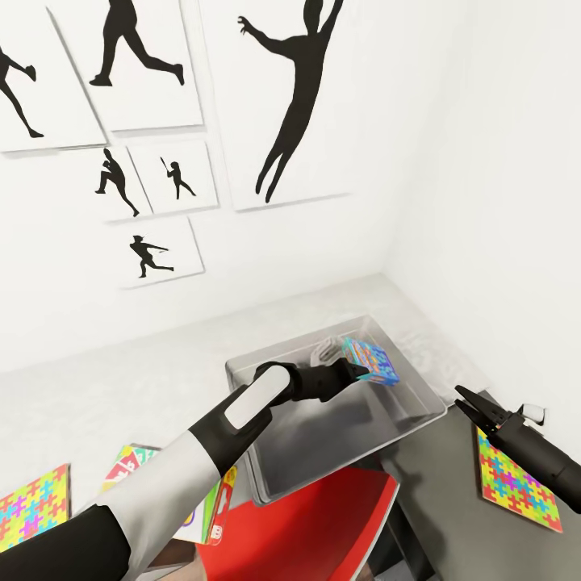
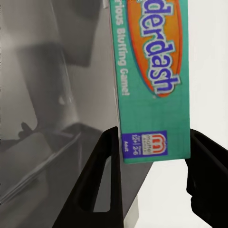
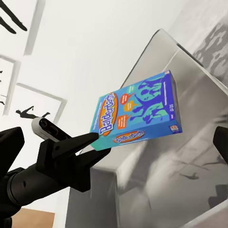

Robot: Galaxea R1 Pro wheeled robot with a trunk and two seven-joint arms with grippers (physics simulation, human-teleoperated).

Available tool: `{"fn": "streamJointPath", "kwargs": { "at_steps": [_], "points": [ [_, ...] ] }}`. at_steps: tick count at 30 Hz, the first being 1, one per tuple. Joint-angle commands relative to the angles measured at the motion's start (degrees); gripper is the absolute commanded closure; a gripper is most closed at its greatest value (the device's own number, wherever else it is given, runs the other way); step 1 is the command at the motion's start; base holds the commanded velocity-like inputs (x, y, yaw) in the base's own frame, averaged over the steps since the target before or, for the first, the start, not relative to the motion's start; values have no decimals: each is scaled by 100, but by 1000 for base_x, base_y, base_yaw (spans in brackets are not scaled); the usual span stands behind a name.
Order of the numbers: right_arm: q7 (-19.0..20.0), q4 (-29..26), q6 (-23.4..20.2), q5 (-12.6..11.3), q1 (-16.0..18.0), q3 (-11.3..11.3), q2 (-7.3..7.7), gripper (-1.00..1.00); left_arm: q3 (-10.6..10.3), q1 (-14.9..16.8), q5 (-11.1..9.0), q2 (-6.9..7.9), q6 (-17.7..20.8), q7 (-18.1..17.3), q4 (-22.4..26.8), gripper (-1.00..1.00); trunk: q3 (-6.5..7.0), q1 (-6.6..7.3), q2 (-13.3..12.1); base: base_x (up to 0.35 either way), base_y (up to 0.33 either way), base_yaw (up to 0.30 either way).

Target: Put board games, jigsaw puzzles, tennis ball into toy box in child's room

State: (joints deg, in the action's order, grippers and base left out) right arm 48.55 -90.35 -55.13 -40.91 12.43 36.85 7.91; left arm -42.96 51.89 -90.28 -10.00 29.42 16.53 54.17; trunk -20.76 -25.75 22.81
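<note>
The left gripper (image 1: pixel 361 369) is clamped on the small blue board game (image 1: pixel 373 361), holding it in the air over the far end of the toy box (image 1: pixel 420 391). From the right wrist view the game (image 3: pixel 137 111) is pinched at one corner only, most of it sticking out beyond the fingers (image 3: pixel 78 145) and tilted above the grey tray (image 3: pixel 190 156). The left wrist view shows the turquoise edge of the box (image 2: pixel 152 80) caught between the two dark fingers (image 2: pixel 102 175).

That corner grip is the risk. A thin hold on a long box lets it swing or slip, and if it pivots as the jaws part it could land on the flared wall rather than the floor of the tray, then slide onto the table (image 1: pixel 121 379). It also hangs close to the far corner, so a release from here may catch the rim; lowering it first looks safer.

The right gripper (image 1: pixel 470 406) hovers beside the tray's near corner, its fingers wide open and holding nothing. Just beyond it lies a jigsaw puzzle (image 1: pixel 516 482). Another puzzle (image 1: pixel 32 504) and the Skip-Bo box (image 1: pixel 133 468) wait by the left arm, which could brush them when it pulls back.
</note>
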Motion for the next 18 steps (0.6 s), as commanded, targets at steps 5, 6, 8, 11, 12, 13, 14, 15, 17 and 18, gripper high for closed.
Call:
{"fn": "streamJointPath", "kwargs": {
  "at_steps": [5, 6, 8, 11, 12, 13, 14, 15, 17, 18],
  "points": [
    [24, -1, -24, 14, 5, 7, 0, -100, -2, 5, -60, 0, 2, 52, 7, -100, -10, -3, 10, 0, 0, 0],
    [24, -1, -24, 13, 5, 7, 0, -100, -2, 5, -60, 0, 2, 52, 10, -100, -10, -3, 10, 0, 0, 0],
    [25, -1, -24, 15, 5, 7, 0, -100, -2, 5, -60, 0, 2, 52, 9, -100, -10, -3, 10, 0, 0, 0],
    [27, -1, -24, 14, 5, 7, 0, -100, -2, 6, -60, 0, 2, 52, 11, -100, -10, -3, 10, 0, 0, 0],
    [26, -1, -24, 16, 5, 7, 0, -100, -2, 5, -60, 0, 2, 52, 11, -100, -10, -3, 10, 0, 0, 0],
    [28, -1, -24, 18, 5, 7, 0, -100, -2, 7, -60, 0, 2, 52, 11, -100, -10, -3, 10, 0, 0, 0],
    [29, -1, -24, 19, 5, 7, 0, -100, -2, 7, -60, 0, 2, 52, 10, -100, -10, -3, 10, 0, 0, 0],
    [28, -1, -24, 20, 5, 7, 0, -100, -2, 7, -60, 0, 2, 52, 10, -100, -10, -3, 10, 0, 0, 0],
    [30, -1, -24, 19, 5, 7, 0, -100, -2, 6, -60, 0, 2, 52, 11, -100, -10, -3, 10, 0, 0, 0],
    [31, -1, -24, 20, 5, 7, 0, -100, -2, 6, -60, 0, 2, 52, 13, -100, -10, -3, 10, 0, 0, 0]
  ]
}}
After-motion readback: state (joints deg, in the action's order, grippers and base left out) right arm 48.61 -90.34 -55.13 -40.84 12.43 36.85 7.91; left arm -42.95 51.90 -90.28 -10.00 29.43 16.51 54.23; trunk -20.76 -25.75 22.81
